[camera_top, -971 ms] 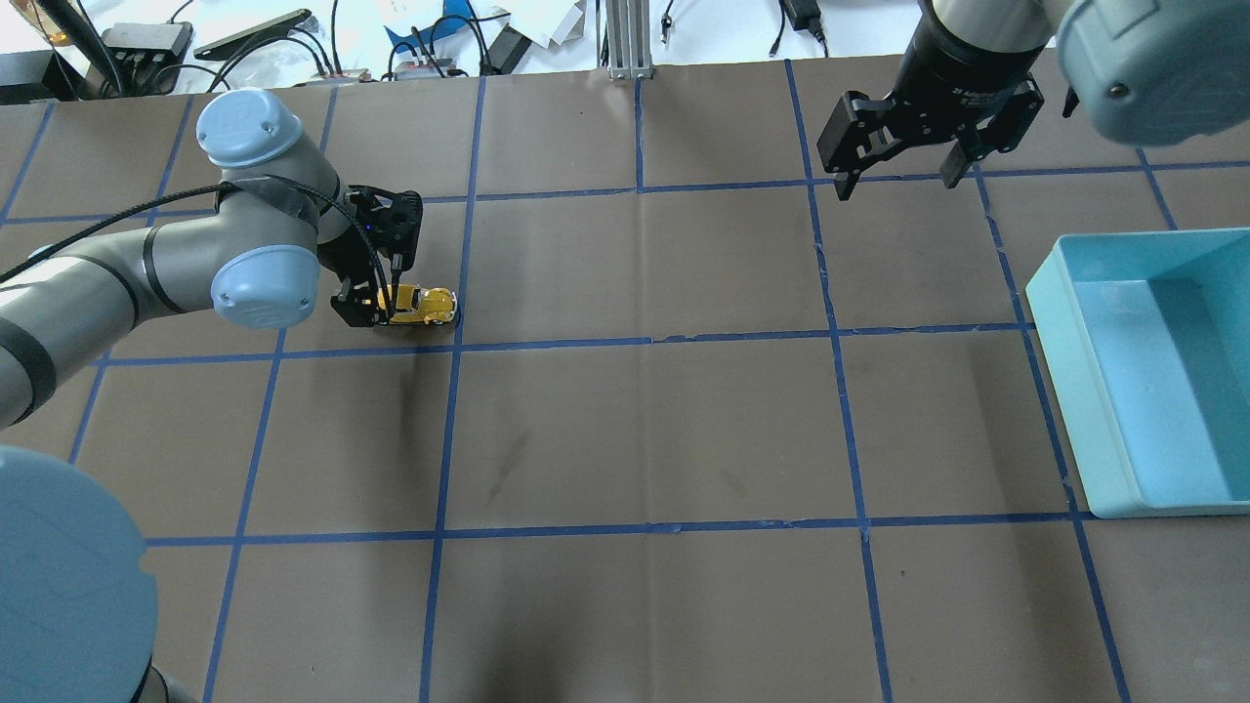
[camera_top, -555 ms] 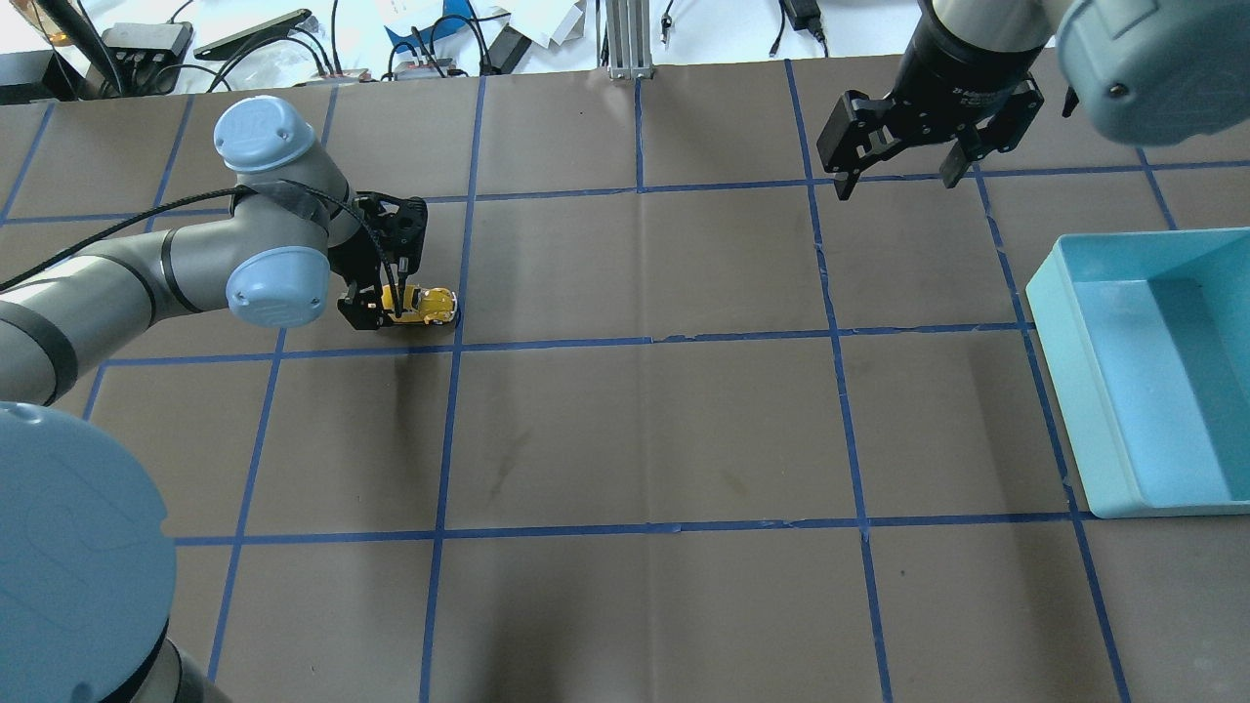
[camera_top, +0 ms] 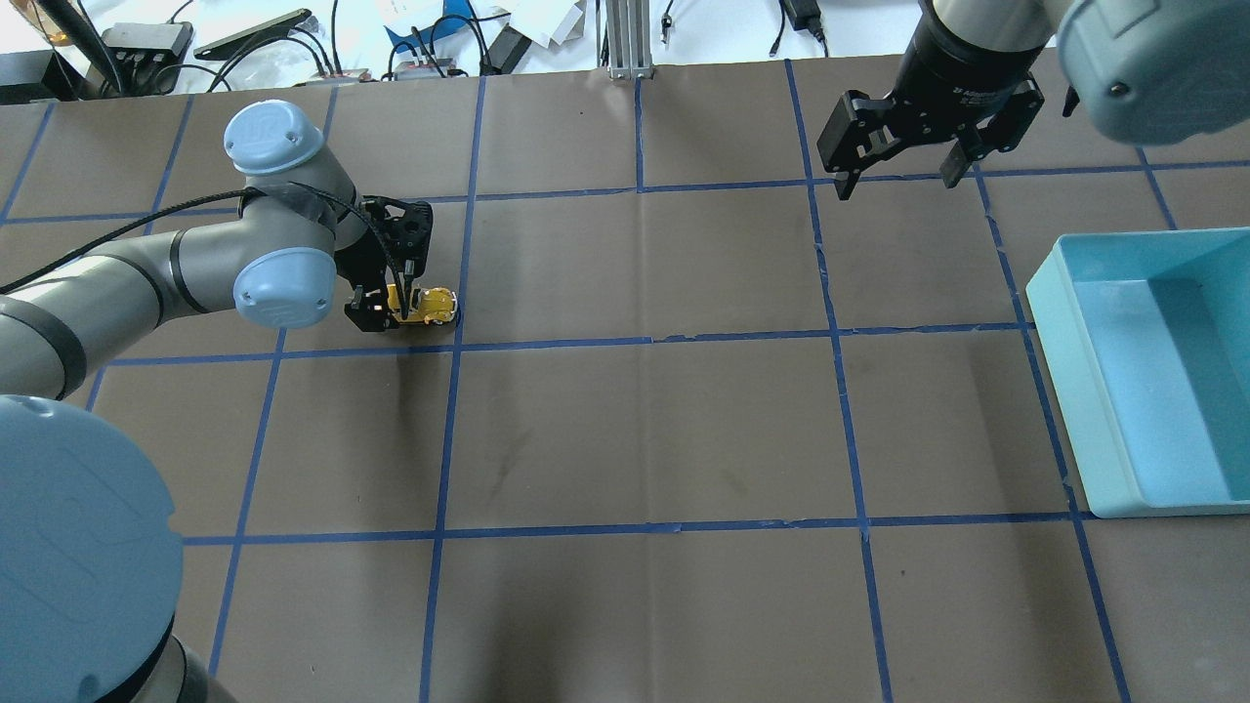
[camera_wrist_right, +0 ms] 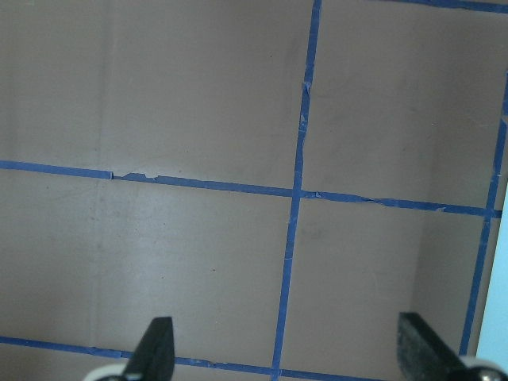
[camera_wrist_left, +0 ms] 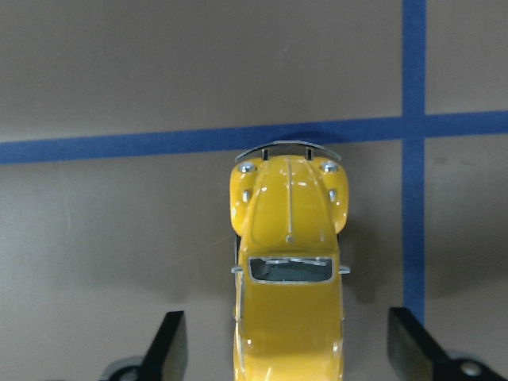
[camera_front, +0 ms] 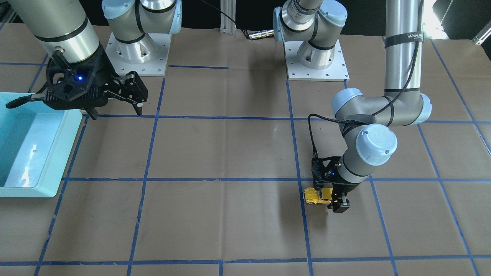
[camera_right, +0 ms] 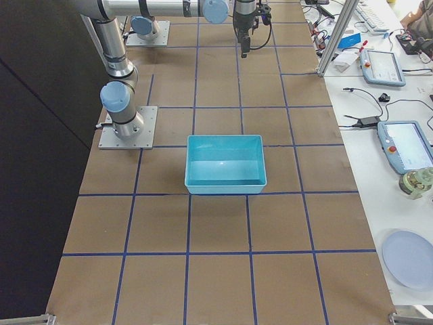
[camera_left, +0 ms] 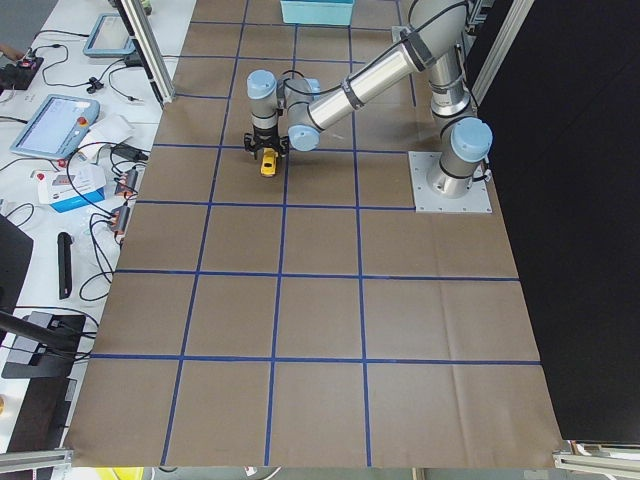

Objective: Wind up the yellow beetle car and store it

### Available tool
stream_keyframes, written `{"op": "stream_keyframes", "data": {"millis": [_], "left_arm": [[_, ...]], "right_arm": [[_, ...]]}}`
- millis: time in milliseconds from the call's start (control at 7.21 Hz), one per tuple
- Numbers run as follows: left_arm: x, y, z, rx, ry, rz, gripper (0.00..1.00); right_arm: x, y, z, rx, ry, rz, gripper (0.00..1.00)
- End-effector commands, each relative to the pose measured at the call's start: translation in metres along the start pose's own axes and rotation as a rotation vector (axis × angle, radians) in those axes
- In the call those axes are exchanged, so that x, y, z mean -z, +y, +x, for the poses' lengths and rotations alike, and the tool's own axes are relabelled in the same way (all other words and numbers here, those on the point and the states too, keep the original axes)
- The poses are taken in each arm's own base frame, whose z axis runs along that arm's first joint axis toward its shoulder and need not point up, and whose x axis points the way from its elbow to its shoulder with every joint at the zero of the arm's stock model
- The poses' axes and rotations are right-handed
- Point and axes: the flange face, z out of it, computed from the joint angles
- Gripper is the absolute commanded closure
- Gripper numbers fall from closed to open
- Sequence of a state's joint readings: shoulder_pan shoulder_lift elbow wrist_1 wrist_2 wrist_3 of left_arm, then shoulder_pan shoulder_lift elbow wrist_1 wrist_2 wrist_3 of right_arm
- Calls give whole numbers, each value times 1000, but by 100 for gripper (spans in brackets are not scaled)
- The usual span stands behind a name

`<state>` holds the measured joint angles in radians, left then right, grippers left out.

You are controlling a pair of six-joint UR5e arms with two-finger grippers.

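Two stages are left, by my reading: the grasping and the storing, neither of them done.

Front-facing camera: the yellow beetle car [camera_front: 312,195] stands upright on the table, well apart from the teal bin [camera_front: 53,153]. The left gripper [camera_front: 329,198] is lowered around its rear. The right gripper [camera_front: 116,113] hangs near the bin, spread wide and holding nothing.

Overhead camera: same layout, with the car far across from the bin, not in it.

Left-side camera: the car is a yellow speck under the near arm, and the bin is at the table's far end.

Right-side camera: the bin shows no car inside.

Left wrist camera: the fingers [camera_wrist_left: 168,349] flank the car with bare table showing on each side, so the claw is open and grips nothing.

Right wrist camera: only taped table between parted fingers.

I judge that closing on the car comes first.
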<state>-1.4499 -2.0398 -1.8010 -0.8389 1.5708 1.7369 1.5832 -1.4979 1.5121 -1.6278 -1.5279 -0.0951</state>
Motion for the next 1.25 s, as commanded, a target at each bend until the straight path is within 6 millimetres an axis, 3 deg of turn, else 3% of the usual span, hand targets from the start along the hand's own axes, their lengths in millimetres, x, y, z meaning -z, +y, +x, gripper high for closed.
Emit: {"op": "stream_keyframes", "data": {"millis": [0,139,416,555,694,971,1110], "left_arm": [[1,-1,0,-2,-1,0,27],[3,-1,1,-5,-4,1,35],[7,-1,0,-9,-15,-2,79],[7,-1,0,-7,-13,-4,90],[12,-2,-1,-4,-21,-3,98],[27,-5,3,-4,-13,9,100],[23,-5,3,-4,-1,11,100]], "right_arm": [[-1,0,0,0,0,-1,0],[0,0,-1,1,0,0,0],[-1,0,0,1,0,-4,0],[-1,0,0,0,0,-4,0],[-1,0,0,1,0,-4,0],[-1,1,0,0,-1,-6,0],[-1,1,0,0,-1,-6,0]]}}
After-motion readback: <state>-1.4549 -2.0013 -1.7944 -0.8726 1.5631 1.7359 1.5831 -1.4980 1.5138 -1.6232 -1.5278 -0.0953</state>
